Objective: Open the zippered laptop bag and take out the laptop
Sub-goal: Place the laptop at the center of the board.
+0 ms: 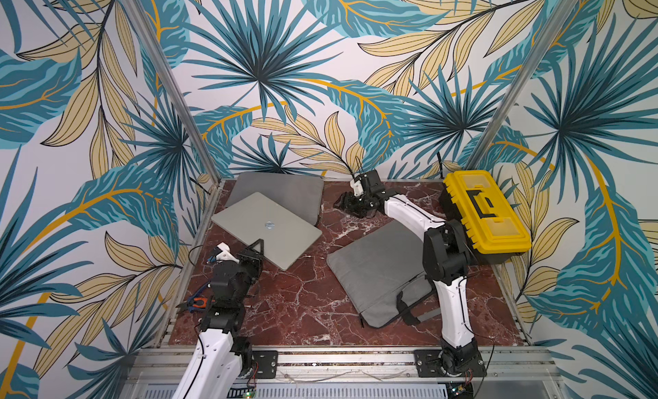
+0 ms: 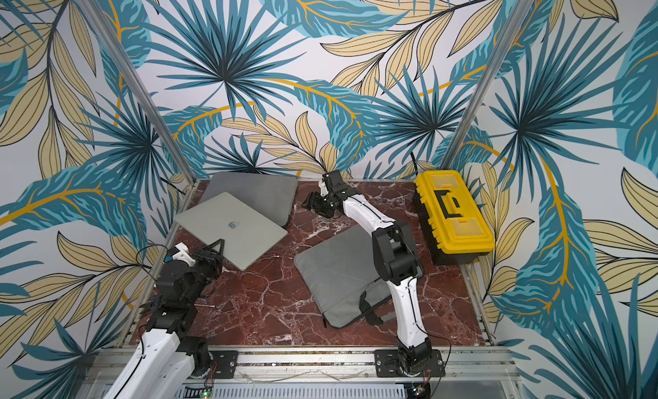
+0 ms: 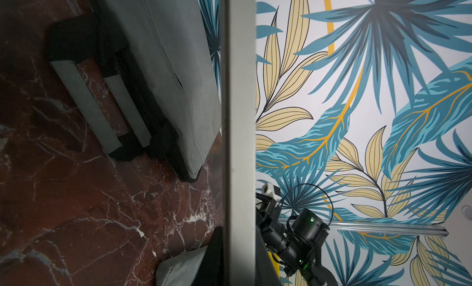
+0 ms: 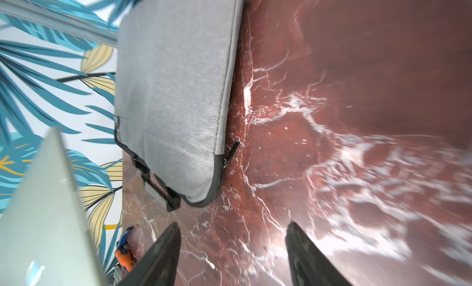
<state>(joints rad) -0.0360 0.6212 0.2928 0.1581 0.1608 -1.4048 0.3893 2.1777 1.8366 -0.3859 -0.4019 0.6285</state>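
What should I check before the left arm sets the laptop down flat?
1. Laptop out of both bags: ok, its whole lid shows in both top views.
2. Left gripper grip: ok, shut on the laptop's near edge.
3. Right gripper empty: ok, jaws apart over bare marble, nothing between them.
4. Landing spot on the table: ok, bare marble between the laptop and the near bag.
5. Laptop's far side overlaps the far bag: not ok for a flat set-down; it would likely need shifting first.
6. Whether that far side rests on the bag or hangs above it: cannot tell.
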